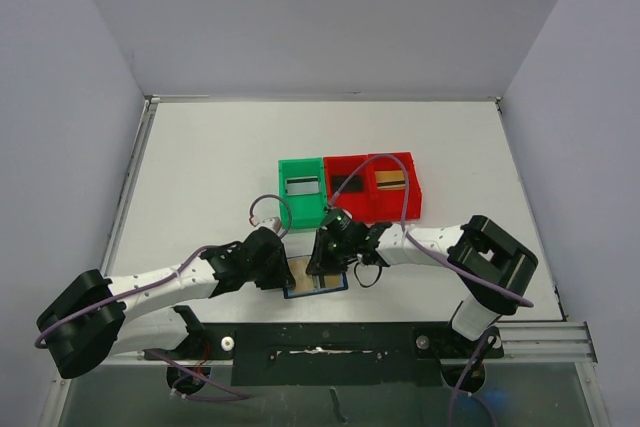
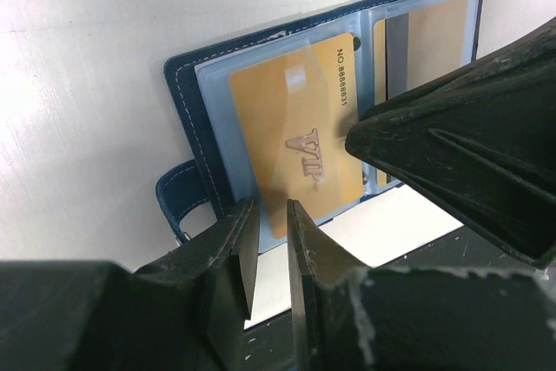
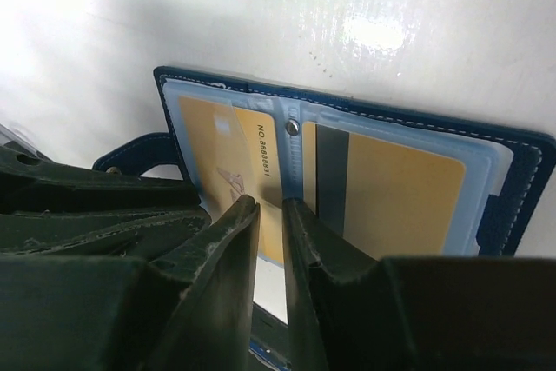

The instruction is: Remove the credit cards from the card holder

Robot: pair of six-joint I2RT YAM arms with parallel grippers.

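The card holder (image 1: 338,285) lies open at the table's near edge, a dark blue bifold (image 2: 187,110) with blue-grey pockets. A gold credit card (image 2: 291,145) lies in one pocket by my left gripper (image 2: 272,215). Its jaws stand a narrow gap apart at the card's near edge, and I cannot tell if they touch it. A second card with a dark stripe (image 3: 391,197) sits in the other pocket. My right gripper (image 3: 270,204) has its jaws a narrow gap apart, tips at the holder's spine beside the gold card (image 3: 208,141). In the top view both grippers (image 1: 285,272) (image 1: 325,257) cover the holder.
A green bin (image 1: 284,197) and a red two-part bin (image 1: 415,192) stand just behind the card holder, each holding a card. The holder's strap tab (image 2: 174,197) sticks out at its side. The black base rail (image 1: 330,342) runs along the near edge.
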